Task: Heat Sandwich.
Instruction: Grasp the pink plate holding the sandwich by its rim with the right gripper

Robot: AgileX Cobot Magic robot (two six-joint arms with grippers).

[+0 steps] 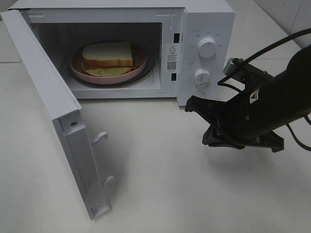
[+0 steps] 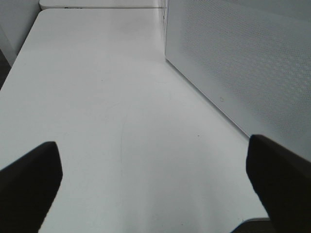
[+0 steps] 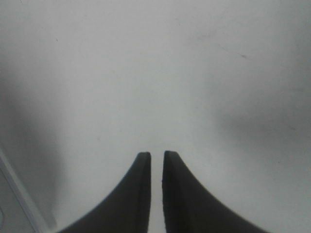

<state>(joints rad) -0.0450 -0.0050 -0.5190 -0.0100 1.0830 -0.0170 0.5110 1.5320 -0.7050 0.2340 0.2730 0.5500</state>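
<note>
The sandwich (image 1: 107, 57) has white bread, tan crust and a pale green filling. It lies on a pink round plate (image 1: 77, 68) inside the open white microwave (image 1: 204, 19). The microwave door (image 1: 46, 92) stands swung wide open to the left. My right gripper (image 1: 190, 105) is shut and empty, low over the table in front of the control panel, to the right of the cavity. In the right wrist view its fingers (image 3: 141, 194) nearly touch above bare table. My left gripper (image 2: 150, 145) is open and empty beside the door's perforated outer face (image 2: 243, 58). It is outside the exterior view.
Two white knobs (image 1: 207, 47) (image 1: 201, 76) sit on the microwave's control panel. The door's latch hooks (image 1: 100, 137) stick out from its free edge. The white table (image 1: 160, 184) stretches out in front of the microwave. Black cables (image 1: 272, 46) run from the right arm.
</note>
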